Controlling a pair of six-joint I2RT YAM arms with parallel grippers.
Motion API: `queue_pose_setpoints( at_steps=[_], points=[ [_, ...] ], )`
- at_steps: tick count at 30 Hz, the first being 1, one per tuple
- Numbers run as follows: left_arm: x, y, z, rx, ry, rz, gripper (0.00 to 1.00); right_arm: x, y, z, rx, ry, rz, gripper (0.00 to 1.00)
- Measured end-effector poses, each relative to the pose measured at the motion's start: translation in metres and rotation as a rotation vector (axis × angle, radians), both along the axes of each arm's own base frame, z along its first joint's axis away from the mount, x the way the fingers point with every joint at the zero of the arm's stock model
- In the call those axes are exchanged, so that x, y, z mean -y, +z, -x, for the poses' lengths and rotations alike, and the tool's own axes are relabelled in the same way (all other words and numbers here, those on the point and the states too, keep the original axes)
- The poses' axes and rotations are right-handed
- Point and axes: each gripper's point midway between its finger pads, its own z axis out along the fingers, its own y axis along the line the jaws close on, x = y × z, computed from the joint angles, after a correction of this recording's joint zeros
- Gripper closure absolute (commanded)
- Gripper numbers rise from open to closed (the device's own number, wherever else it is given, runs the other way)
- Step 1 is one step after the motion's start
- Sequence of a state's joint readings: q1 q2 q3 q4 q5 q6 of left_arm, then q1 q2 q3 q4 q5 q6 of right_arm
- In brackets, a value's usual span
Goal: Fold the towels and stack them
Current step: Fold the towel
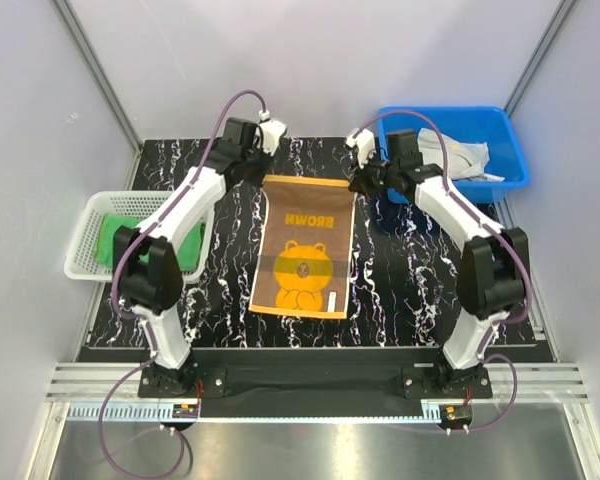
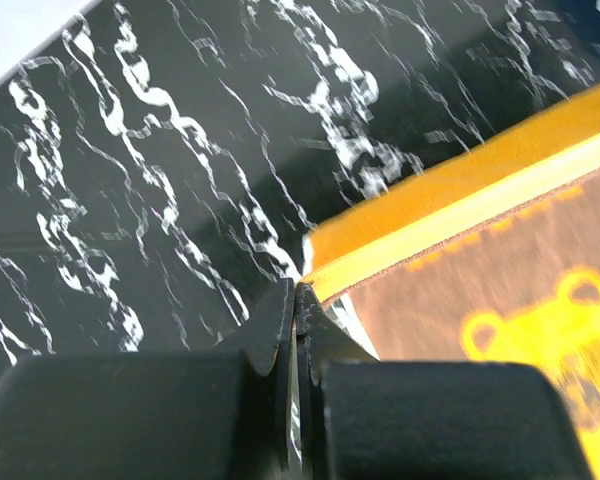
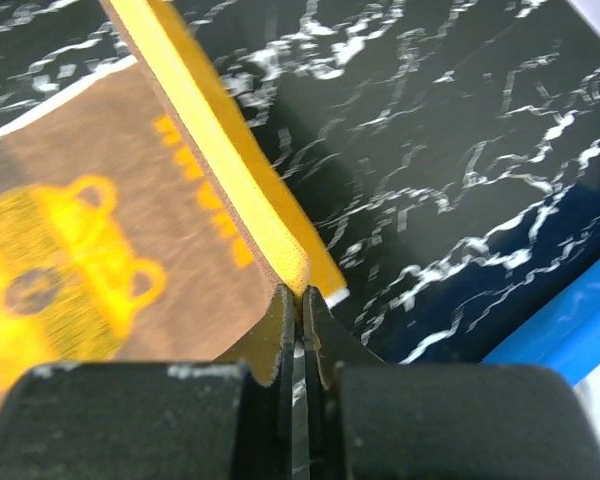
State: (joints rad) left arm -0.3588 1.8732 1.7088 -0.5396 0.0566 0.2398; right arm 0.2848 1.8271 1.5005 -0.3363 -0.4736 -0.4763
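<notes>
A brown towel with an orange-yellow bear [image 1: 302,250] lies spread lengthwise on the black marbled table [image 1: 200,290], the bear at its near end. My left gripper [image 1: 268,176] is shut on the towel's far left corner. The left wrist view shows the towel [image 2: 500,260] with its hem corner pinched at my left gripper's tips [image 2: 296,292]. My right gripper [image 1: 356,184] is shut on the far right corner. From the right wrist camera, the towel's [image 3: 100,220] yellow hem runs into my right gripper's closed tips [image 3: 302,292]. The far edge is raised a little off the table.
A white mesh basket [image 1: 77,262] at the left holds a green towel [image 1: 108,240]. A blue bin [image 1: 518,150] at the back right holds pale crumpled towels [image 1: 465,158]. Grey walls with metal rails enclose the table.
</notes>
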Motion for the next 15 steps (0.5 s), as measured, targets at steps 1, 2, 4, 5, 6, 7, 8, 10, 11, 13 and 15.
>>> queue_pose_setpoints(
  at_steps=[1, 2, 4, 5, 6, 7, 8, 10, 11, 13, 15],
  points=[
    [-0.001, 0.001, 0.007, -0.003, -0.005, 0.002, 1.0, -0.001, 0.003, 0.009, -0.001, 0.006, -0.003, 0.97],
    [-0.002, 0.002, 0.015, -0.008, -0.01, 0.005, 1.0, -0.003, 0.007, 0.019, -0.001, 0.016, -0.009, 0.97],
    [-0.007, 0.003, 0.036, -0.018, -0.012, 0.015, 1.0, -0.007, 0.014, 0.04, 0.0, 0.03, -0.021, 0.98],
    [-0.008, 0.003, 0.044, -0.021, -0.013, 0.016, 1.0, -0.01, 0.015, 0.05, -0.003, 0.038, -0.024, 0.99],
    [-0.011, 0.003, 0.054, -0.026, -0.01, 0.021, 1.0, -0.013, 0.016, 0.058, -0.003, 0.044, -0.026, 0.99],
    [-0.012, 0.002, 0.065, -0.034, -0.008, 0.021, 1.0, -0.015, 0.014, 0.069, -0.012, 0.049, -0.025, 0.99],
    [-0.013, 0.001, 0.075, -0.038, -0.009, 0.023, 1.0, -0.017, 0.009, 0.079, -0.027, 0.052, -0.022, 0.99],
    [-0.015, -0.006, 0.094, -0.058, -0.008, 0.018, 1.0, -0.018, -0.005, 0.098, -0.07, 0.049, -0.017, 0.99],
    [-0.014, -0.01, 0.102, -0.071, -0.011, 0.016, 1.0, -0.016, -0.015, 0.107, -0.099, 0.042, -0.01, 0.99],
    [-0.011, -0.023, 0.118, -0.105, -0.022, 0.004, 1.0, -0.015, -0.031, 0.125, -0.151, 0.027, 0.002, 0.97],
    [-0.01, -0.037, 0.131, -0.148, -0.023, -0.007, 1.0, -0.014, -0.044, 0.142, -0.202, 0.009, 0.007, 0.97]
  ],
)
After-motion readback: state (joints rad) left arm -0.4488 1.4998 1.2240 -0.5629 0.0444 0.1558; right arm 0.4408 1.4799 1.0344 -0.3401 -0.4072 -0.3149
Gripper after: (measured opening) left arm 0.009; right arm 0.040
